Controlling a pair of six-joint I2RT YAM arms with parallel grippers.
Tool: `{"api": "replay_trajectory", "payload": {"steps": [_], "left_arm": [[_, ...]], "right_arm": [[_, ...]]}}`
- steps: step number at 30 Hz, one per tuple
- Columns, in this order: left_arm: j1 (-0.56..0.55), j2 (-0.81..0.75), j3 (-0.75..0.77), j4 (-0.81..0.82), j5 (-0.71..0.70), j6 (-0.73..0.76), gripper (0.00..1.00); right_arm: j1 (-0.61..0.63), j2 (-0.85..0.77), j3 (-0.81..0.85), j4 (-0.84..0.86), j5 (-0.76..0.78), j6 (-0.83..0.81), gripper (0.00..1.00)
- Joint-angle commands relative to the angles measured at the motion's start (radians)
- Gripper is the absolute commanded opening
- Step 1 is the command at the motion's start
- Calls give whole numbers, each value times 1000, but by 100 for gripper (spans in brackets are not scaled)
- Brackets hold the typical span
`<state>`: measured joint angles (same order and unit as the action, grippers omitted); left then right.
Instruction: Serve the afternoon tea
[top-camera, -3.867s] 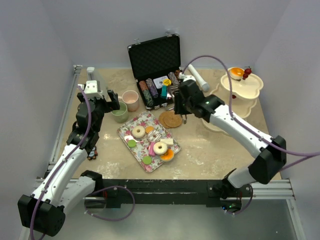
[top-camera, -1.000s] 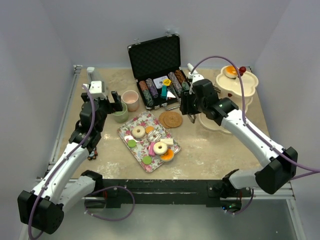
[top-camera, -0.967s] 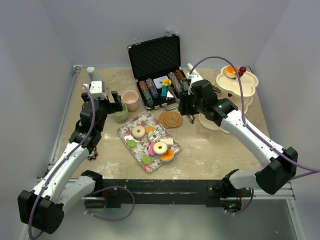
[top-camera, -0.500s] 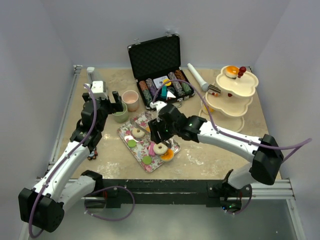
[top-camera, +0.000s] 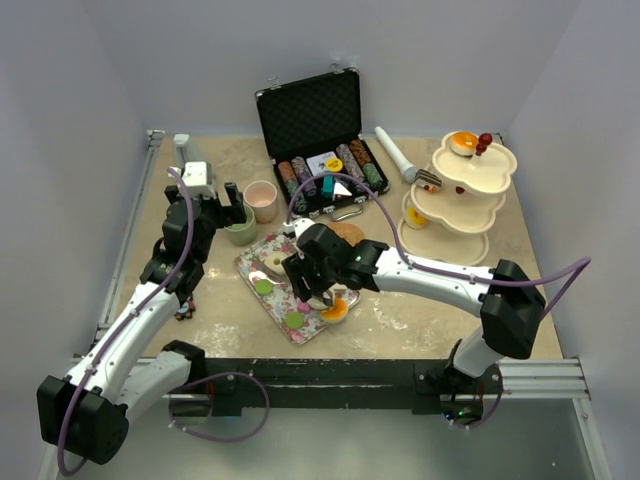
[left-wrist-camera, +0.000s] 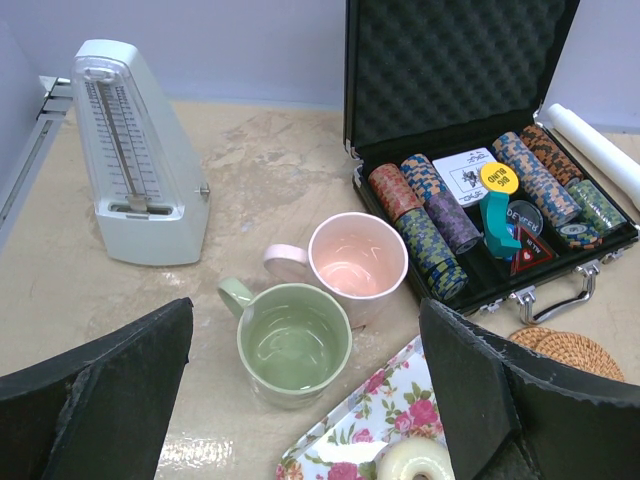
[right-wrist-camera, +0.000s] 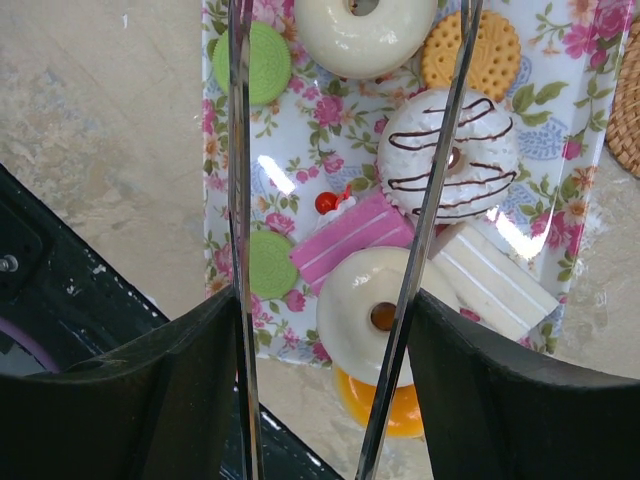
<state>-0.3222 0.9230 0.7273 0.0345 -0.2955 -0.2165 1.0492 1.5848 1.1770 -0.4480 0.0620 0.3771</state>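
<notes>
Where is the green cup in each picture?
Top external: the green cup is at the left, next to the pink cup and just past the floral tray.
Left wrist: the green cup is low in the middle, with the tray's corner to its lower right.
Right wrist: not in it; only the tray shows.
Shared landmark: the floral tray.

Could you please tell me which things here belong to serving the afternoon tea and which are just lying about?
For the tea: toy sweets, floral tray under the sweets, three-tier stand, pink cup, green cup.
Lying about: poker chip case, metronome, woven coaster, white cylinder.
</notes>
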Motion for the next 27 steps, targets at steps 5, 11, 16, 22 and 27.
{"api": "replay_trajectory", "payload": {"steps": [5, 11, 16, 22, 27], "left_arm": [[-5, -1, 52, 18, -2, 16, 100], [-5, -1, 52, 18, 1, 14, 100], [-5, -1, 52, 16, 1, 14, 100], [-5, 2, 54, 16, 1, 14, 100], [-5, 4, 54, 16, -2, 16, 100]], "right_arm": [[35, 18, 64, -23, 53, -3, 64], [43, 29, 59, -57, 82, -1, 64], [51, 37, 59, -67, 108, 0, 61], [52, 43, 81, -60, 122, -4, 53], [52, 47, 114, -73, 170, 3, 41]]}}
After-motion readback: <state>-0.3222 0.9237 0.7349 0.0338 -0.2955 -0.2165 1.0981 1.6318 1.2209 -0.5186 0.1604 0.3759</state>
